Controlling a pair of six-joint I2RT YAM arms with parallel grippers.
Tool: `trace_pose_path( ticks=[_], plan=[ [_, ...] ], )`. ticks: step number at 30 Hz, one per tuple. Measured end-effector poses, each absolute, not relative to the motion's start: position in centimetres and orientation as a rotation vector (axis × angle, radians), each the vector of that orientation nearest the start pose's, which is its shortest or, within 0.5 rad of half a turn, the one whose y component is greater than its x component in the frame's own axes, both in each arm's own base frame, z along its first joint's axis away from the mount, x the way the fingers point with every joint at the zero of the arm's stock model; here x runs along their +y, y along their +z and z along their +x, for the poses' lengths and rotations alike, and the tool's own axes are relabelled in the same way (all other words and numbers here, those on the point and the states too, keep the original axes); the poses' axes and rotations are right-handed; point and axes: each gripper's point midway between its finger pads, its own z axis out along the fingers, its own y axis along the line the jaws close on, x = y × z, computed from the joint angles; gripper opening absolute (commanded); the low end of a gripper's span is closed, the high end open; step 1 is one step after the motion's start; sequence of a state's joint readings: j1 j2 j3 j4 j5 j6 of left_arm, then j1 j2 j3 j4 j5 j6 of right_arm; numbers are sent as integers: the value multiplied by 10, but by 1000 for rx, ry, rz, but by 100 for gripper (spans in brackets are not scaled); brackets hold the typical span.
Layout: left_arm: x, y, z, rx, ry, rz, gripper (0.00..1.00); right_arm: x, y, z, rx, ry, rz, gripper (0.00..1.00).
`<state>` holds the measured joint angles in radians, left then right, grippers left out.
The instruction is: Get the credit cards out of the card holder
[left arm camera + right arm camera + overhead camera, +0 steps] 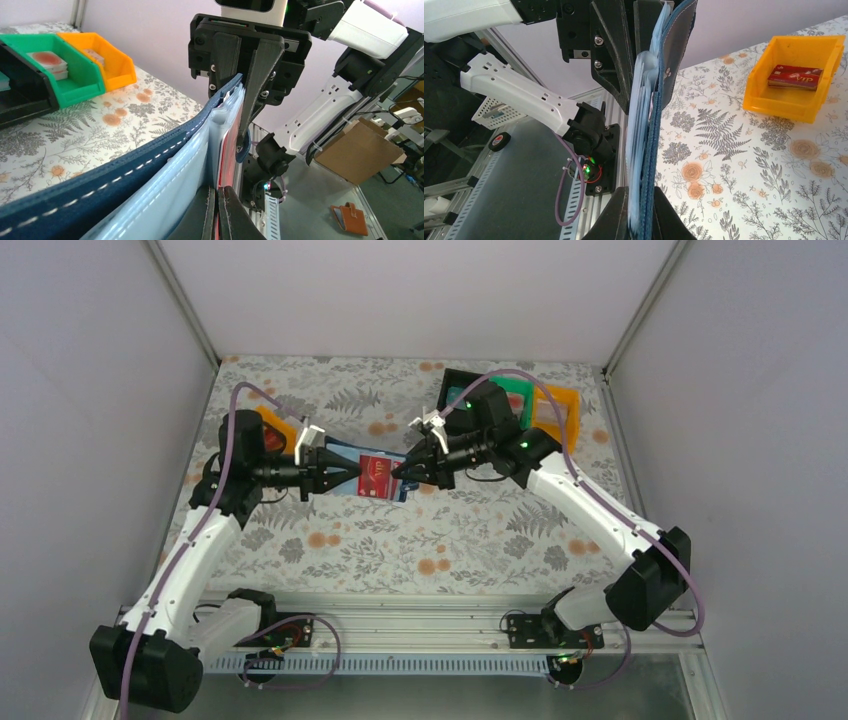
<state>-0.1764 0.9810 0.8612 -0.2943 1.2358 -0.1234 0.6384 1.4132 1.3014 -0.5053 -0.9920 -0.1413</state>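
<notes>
The navy card holder (125,175) hangs open above the table between my two grippers, its light-blue slotted inside (190,165) facing the left wrist camera. A red credit card (378,478) shows in it, seen edge-on (227,150) in the left wrist view. My left gripper (218,215) is shut on that red card's edge. At the holder's opposite end, my right gripper (641,215) is shut on the navy cover (674,50) and the blue layers. In the top view, left gripper (352,477) and right gripper (398,472) face each other tip to tip. Other cards are in the bins.
Black (455,388), green (518,392) and orange (556,408) bins stand at the back right; the green one (50,60) holds cards. Another orange bin (794,77), behind the left arm, holds a red card. White walls close in the floral table (420,540).
</notes>
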Motion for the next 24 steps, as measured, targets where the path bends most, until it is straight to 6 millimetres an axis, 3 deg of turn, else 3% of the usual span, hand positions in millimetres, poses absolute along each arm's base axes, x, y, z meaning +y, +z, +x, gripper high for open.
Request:
trace_pose_path(
  ticks=[14,16,18,22,24],
  plan=[
    [-201,310,210,1700,-1342,925,3,318,314,205,1721,1377,-1317,4],
    [-205,311,207,1689,-1349,948,28,318,314,204,1720,1389,-1320,4],
    [-207,311,204,1679,-1354,966,35,318,314,202,1715,1402,-1324,4],
    [-211,312,200,1675,-1380,979,35,318,315,203,1711,1407,-1325,4],
    [-211,312,200,1673,-1382,981,26,319,315,202,1708,1415,-1327,4]
  ],
)
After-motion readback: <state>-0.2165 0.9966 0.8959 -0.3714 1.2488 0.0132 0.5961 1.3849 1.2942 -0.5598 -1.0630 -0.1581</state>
